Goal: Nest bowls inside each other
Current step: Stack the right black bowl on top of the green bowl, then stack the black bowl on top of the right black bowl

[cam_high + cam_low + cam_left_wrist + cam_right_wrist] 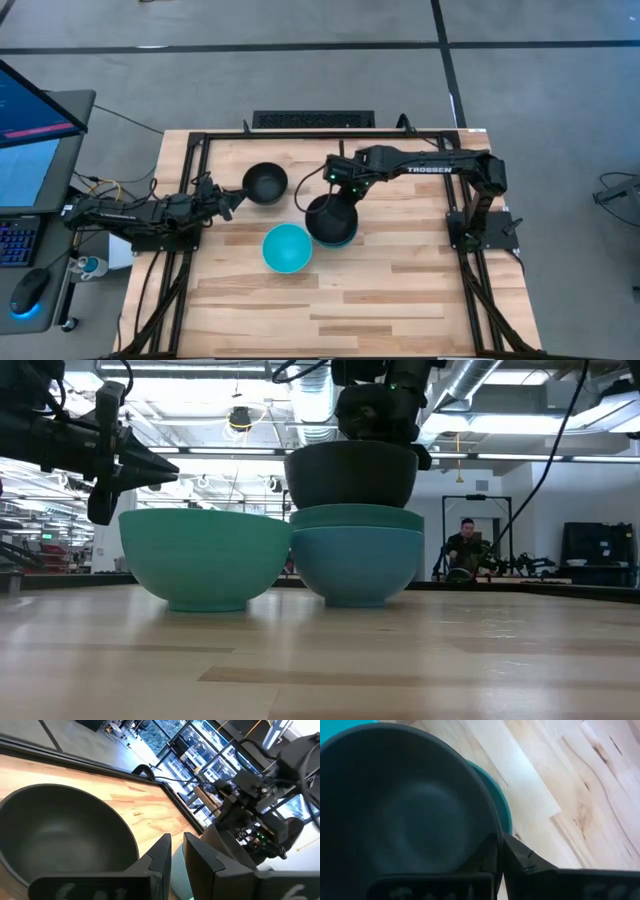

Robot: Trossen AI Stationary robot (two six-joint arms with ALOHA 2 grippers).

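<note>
Black bowl held over the stack

The right gripper [338,197] pinches the rim of a black bowl [351,475], holding it over the blue stack [357,563] mid-table. A cyan bowl [287,248] sits beside it. The left gripper [233,203], fingers narrow, waits by another black bowl [266,183]

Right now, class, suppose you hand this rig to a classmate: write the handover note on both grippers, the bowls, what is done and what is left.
Right gripper: shut on the black bowl, holding it over the stack, a teal bowl nested in a blue one; not seated yet.
Left gripper: fingers close together, holding nothing, beside the second black bowl.
Loose cyan bowl stands alone.
Left to do: seat the held bowl, then nest the other two.
</note>
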